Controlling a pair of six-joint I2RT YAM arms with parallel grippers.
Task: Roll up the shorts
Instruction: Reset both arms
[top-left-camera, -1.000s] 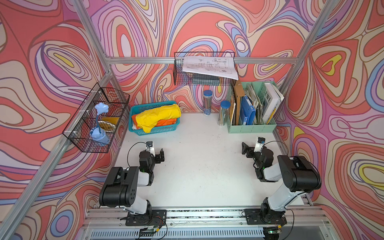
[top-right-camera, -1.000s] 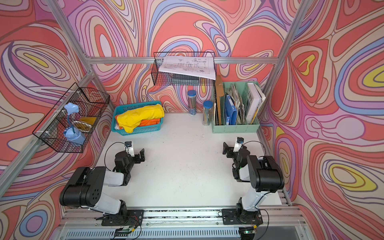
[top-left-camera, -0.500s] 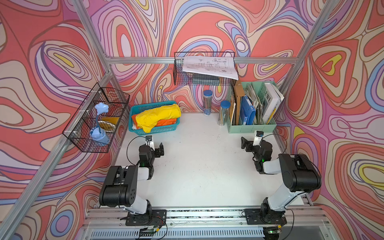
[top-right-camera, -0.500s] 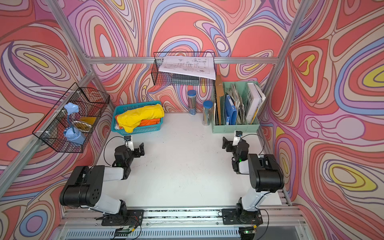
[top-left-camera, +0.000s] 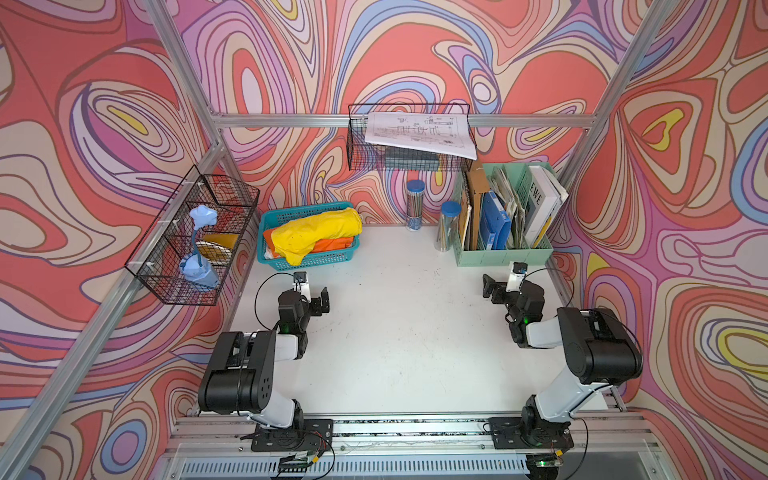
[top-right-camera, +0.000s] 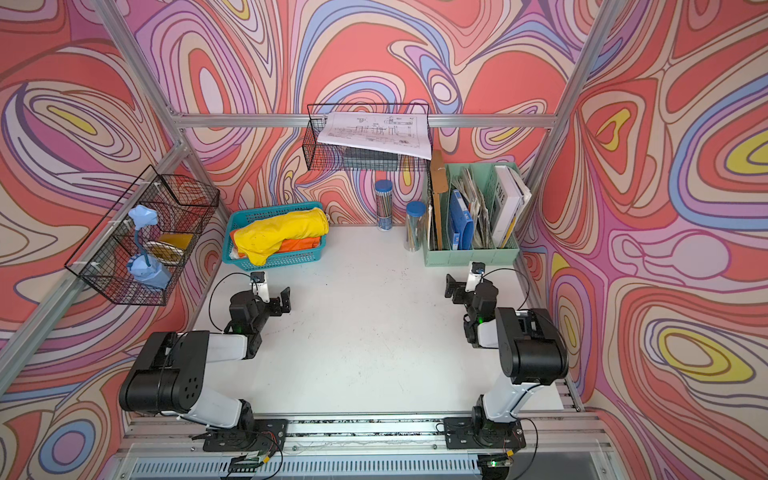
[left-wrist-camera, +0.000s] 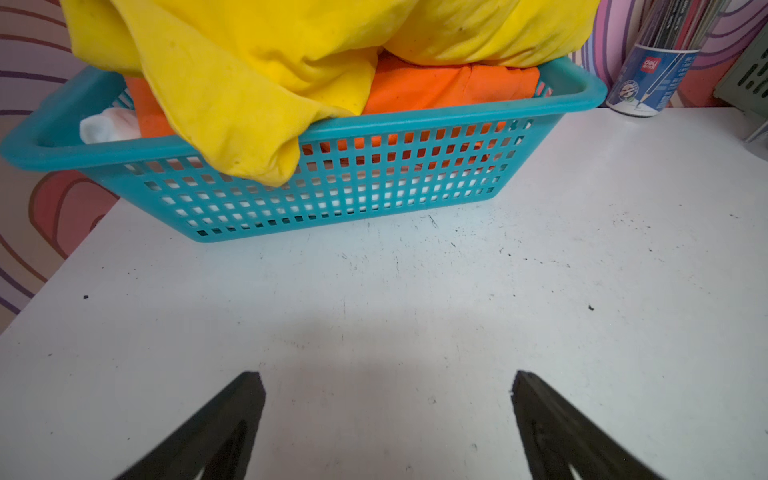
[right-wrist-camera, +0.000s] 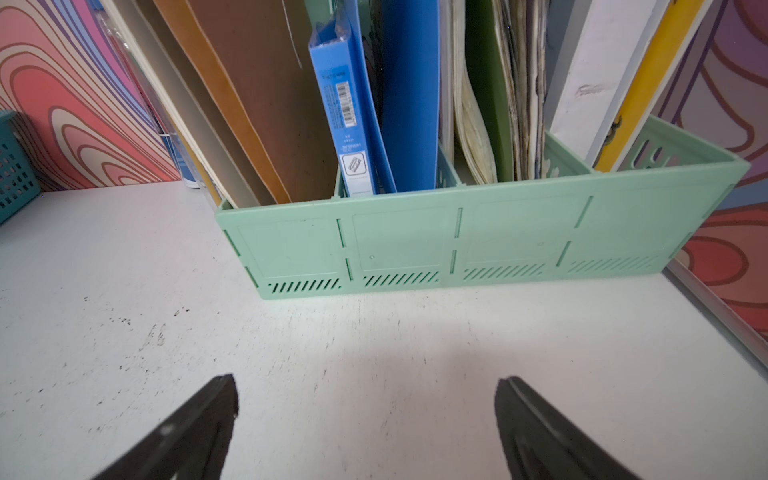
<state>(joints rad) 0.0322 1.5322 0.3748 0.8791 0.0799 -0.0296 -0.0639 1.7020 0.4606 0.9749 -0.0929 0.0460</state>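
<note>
We find the shorts (top-left-camera: 314, 232) bundled in the teal basket (top-left-camera: 316, 262) at about eleven o'clock on the surface (top-left-camera: 399, 340), atop an orange garment (top-left-camera: 334, 245), one fold draped over the near rim. The left end effector (left-wrist-camera: 386, 376) and the right end effector (right-wrist-camera: 365, 380) both stand spread wide above bare surface, gripping nothing, apart from the shorts.

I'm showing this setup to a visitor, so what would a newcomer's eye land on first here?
The swirling red, pink and purple walls all round hit first. Next come the yellow shorts, heaped over an orange garment in the teal basket at the far left corner of the white table. The left gripper and right gripper hang open above it.
</note>
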